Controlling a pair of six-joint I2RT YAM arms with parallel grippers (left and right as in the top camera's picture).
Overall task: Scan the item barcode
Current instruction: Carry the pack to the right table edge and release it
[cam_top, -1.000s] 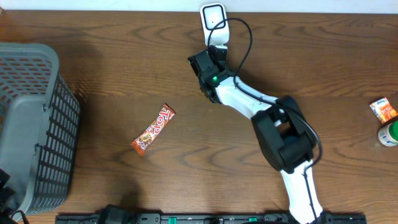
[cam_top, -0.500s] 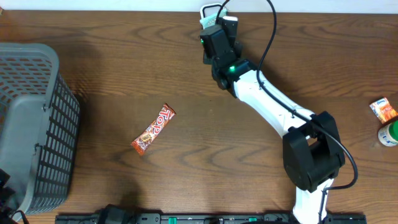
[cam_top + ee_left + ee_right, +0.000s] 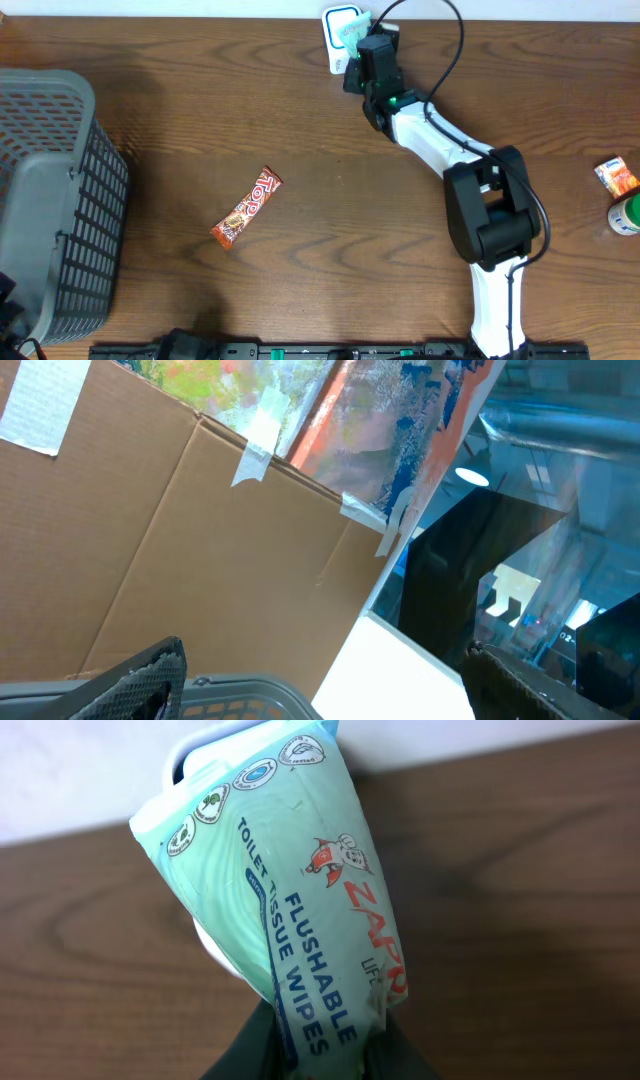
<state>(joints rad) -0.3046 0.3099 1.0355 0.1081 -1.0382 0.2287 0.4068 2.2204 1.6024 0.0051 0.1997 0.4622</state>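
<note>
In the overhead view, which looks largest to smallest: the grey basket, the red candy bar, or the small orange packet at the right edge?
1. Grey plastic mesh basket
2. Red-orange wrapped candy bar
3. Small orange packet

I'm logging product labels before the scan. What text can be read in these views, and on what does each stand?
"FLUSHABLE WIPES": wipes pack, large blue print.
"TOILET TISSUE": same pack, smaller print beside it.
"ZAPP": same pack, red brand; its ending is unclear.
Round icons along the pack's top: too small to read.
Candy bar: lettering too small to read.
Orange packet: too small to read.
</note>
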